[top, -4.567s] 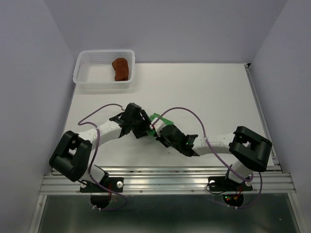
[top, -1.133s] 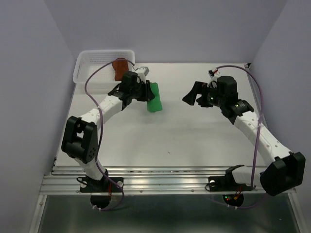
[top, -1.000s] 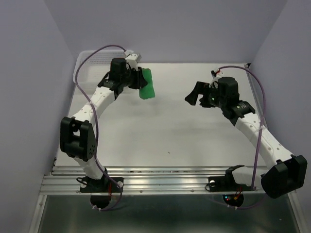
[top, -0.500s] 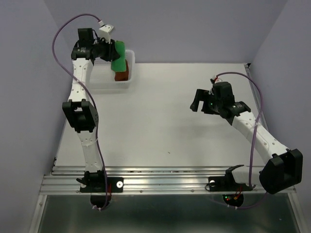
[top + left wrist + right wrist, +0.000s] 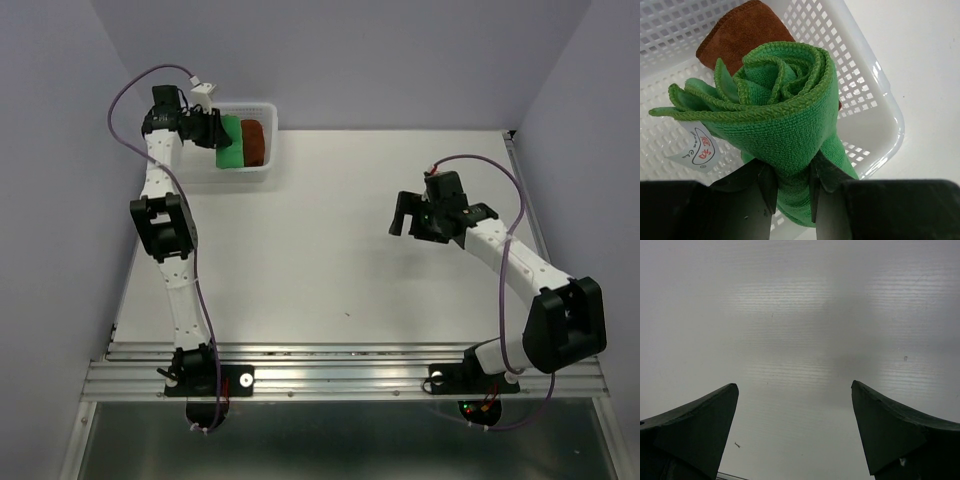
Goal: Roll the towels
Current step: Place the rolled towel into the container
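Green towel (image 5: 790,125) fuzzy looped cloth with stitched hem, brown towel (image 5: 745,35) soft matt cloth, basket (image 5: 890,112) glossy white plastic mesh, table (image 5: 805,315) smooth, pale, faintly ribbed, dull sheen.

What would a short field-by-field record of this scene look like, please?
left gripper: shut on the green towel, holding it over the basket
green towel: rolled, its spiral end facing the left wrist camera
rust-brown towel: lying inside the basket, beside the green towel
right gripper: open, empty, above the bare table
task status: green towel rolled but not yet released
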`<action>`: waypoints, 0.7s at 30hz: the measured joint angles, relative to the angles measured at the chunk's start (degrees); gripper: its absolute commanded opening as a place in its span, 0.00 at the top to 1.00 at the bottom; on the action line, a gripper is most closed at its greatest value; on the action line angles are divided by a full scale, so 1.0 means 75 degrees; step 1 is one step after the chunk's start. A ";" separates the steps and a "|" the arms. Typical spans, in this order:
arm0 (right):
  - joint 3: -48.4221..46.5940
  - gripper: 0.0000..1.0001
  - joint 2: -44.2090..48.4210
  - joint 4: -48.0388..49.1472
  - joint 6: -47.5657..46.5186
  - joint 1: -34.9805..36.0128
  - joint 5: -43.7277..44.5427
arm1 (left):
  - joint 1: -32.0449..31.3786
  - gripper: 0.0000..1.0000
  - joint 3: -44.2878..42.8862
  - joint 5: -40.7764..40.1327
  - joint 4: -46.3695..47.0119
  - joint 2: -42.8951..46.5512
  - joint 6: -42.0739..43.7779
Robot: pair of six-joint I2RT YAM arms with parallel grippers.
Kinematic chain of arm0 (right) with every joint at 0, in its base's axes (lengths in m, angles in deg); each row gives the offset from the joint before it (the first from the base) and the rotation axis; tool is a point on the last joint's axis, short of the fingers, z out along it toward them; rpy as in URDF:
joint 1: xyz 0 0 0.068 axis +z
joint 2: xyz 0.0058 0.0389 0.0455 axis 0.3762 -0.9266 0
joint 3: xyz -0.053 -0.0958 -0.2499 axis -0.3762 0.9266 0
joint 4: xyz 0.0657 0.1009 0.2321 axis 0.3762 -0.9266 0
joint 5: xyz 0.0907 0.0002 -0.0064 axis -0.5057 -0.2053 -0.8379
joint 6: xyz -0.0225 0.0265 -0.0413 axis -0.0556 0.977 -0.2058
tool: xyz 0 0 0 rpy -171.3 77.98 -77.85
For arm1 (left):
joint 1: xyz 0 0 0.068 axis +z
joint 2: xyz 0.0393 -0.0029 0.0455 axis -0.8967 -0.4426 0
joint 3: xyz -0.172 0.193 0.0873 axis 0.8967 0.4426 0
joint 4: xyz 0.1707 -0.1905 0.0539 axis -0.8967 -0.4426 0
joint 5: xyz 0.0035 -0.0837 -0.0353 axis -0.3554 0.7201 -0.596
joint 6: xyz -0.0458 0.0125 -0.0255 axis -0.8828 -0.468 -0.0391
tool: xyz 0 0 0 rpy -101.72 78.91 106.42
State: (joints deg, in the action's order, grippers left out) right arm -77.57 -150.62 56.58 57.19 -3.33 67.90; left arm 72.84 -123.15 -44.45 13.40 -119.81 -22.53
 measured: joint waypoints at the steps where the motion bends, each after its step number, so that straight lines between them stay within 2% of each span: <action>1: 0.0000 0.00 -0.0044 0.0000 0.0017 0.0000 0.0000 | -0.0009 1.00 -0.0017 0.0006 0.0090 -0.0093 -0.0055; 12: -0.0108 0.00 -0.0510 -0.0047 0.0111 0.0000 0.0050 | 0.0044 1.00 -0.0131 0.0064 0.0810 -0.0886 -0.0423; 21: -0.0216 0.00 -0.1026 -0.0143 0.0172 0.0000 0.0082 | 0.0061 1.00 -0.0143 -0.0131 0.0822 -0.1064 -0.0388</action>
State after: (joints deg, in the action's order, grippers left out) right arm -79.19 -158.31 55.51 58.48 -3.33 68.51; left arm 73.30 -124.23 -45.43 19.57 -127.79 -25.44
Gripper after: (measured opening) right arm 0.998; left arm 0.352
